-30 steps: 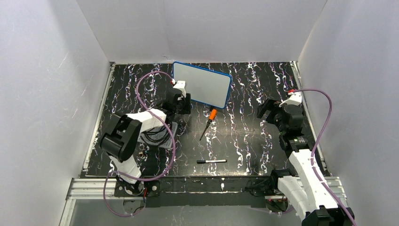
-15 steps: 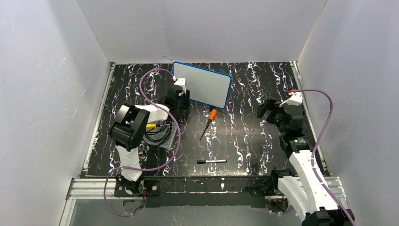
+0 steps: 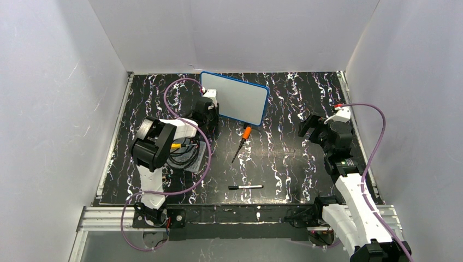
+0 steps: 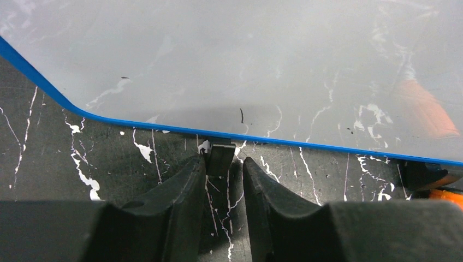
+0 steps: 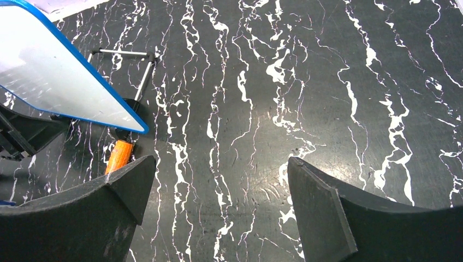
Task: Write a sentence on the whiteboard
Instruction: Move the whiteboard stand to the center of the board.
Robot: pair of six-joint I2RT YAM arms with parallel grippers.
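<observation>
The whiteboard (image 3: 235, 98) stands tilted on a wire stand at the back middle of the table; its face is blank apart from tiny marks, and no sentence shows on it. My left gripper (image 3: 212, 114) is at the board's lower left edge. In the left wrist view the board (image 4: 245, 60) fills the top, and my left gripper (image 4: 224, 161) has its jaws a narrow gap apart, with a small black stand foot (image 4: 220, 157) at the tips against the left finger. My right gripper (image 3: 312, 128) is open and empty, also in its wrist view (image 5: 218, 174), to the right of the board (image 5: 54, 76).
A black marker (image 3: 245, 186) lies near the front edge. An orange-handled screwdriver (image 3: 242, 141) lies below the board, its handle also in the right wrist view (image 5: 119, 154). A clear tray with black cable (image 3: 185, 155) sits under the left arm. White walls enclose the table.
My left arm has reached out and pushed its gripper further back, closer to the board's lower left edge. The right arm, board, marker and screwdriver have not moved.
</observation>
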